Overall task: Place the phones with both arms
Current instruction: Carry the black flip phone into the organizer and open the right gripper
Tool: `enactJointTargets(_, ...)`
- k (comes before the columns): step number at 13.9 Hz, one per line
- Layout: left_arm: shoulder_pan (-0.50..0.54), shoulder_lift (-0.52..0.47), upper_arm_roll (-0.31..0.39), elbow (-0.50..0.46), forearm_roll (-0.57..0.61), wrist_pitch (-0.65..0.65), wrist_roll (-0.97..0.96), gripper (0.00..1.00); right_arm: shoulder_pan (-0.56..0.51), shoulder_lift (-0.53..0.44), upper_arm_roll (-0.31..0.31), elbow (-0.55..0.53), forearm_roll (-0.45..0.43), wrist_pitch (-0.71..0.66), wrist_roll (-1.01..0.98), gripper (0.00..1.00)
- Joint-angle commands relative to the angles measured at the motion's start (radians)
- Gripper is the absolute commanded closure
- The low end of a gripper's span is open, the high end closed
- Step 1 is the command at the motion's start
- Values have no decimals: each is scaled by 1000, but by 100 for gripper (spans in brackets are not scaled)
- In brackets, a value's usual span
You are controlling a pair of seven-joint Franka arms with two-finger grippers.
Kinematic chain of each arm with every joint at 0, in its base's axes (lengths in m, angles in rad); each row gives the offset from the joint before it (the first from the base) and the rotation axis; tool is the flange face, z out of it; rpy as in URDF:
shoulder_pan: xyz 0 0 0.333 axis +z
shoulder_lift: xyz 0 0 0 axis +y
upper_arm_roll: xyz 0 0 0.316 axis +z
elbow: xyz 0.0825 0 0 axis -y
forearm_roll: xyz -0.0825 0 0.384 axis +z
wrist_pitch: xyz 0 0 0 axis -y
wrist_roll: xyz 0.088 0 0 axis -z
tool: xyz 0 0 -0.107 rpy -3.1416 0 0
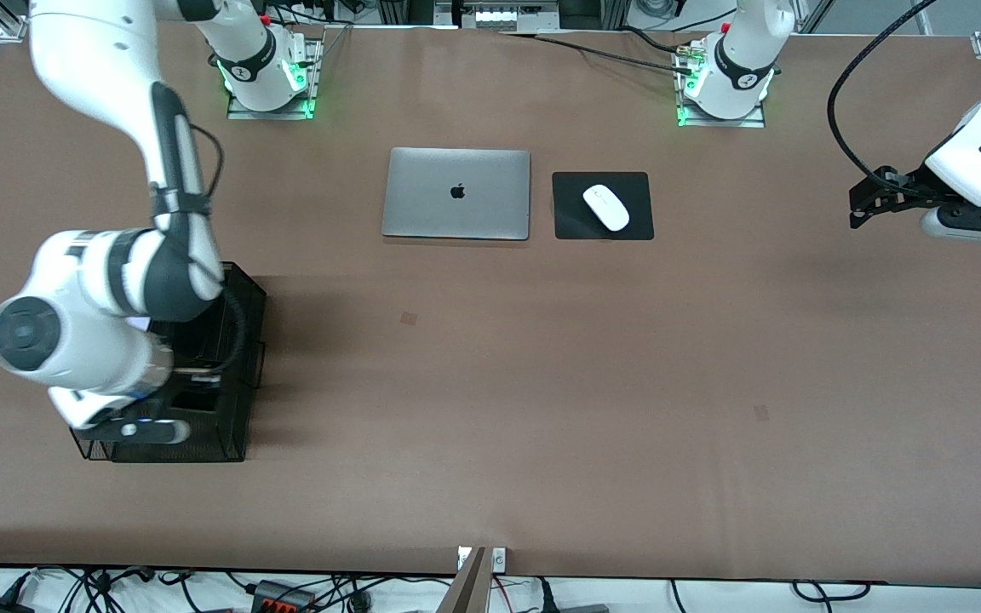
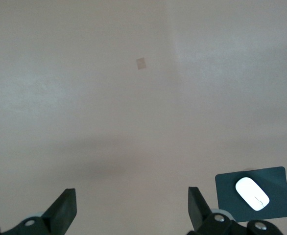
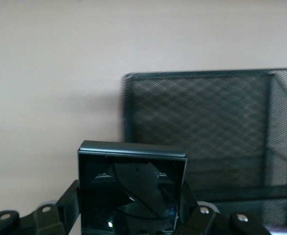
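My right gripper [image 3: 132,201] is shut on a black phone [image 3: 132,181] with a glossy face, holding it upright by its two sides. Only its upper part shows, so I cannot tell whether it is the flip one or the slab. In the front view the right gripper [image 1: 152,431] hangs over the black mesh organizer [image 1: 242,375] at the right arm's end of the table, and the arm hides the phone. A pale lilac corner [image 1: 140,323] peeks out by the organizer. My left gripper [image 1: 863,203] is open and empty over bare table at the left arm's end; it also shows in the left wrist view [image 2: 132,208].
A closed silver laptop [image 1: 456,193] lies near the bases. Beside it a white mouse [image 1: 605,207] sits on a black pad [image 1: 571,226]; both show in the left wrist view, the mouse [image 2: 252,193] on the pad [image 2: 227,196]. The mesh organizer's wall [image 3: 197,122] stands close to the held phone.
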Motion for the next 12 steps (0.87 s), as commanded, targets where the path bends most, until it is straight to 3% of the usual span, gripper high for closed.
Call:
enactJointTargets(1, -3, 7, 1, 22, 18, -22, 10, 0, -60, 53, 15, 48, 14, 50, -81, 78)
enactJointTargets(7, -3, 4, -1, 22, 18, -25, 10, 0, -125, 136, 18, 45, 20, 121, -169, 78)
enactJointTargets(10, -3, 4, -1, 22, 18, -31, 10, 0, -136, 153, 20, 18, 24, 130, -167, 66)
enactJointTargets(12, -3, 6, -1, 24, 18, -31, 10, 0, -139, 153, 21, 18, 24, 147, -160, 0)
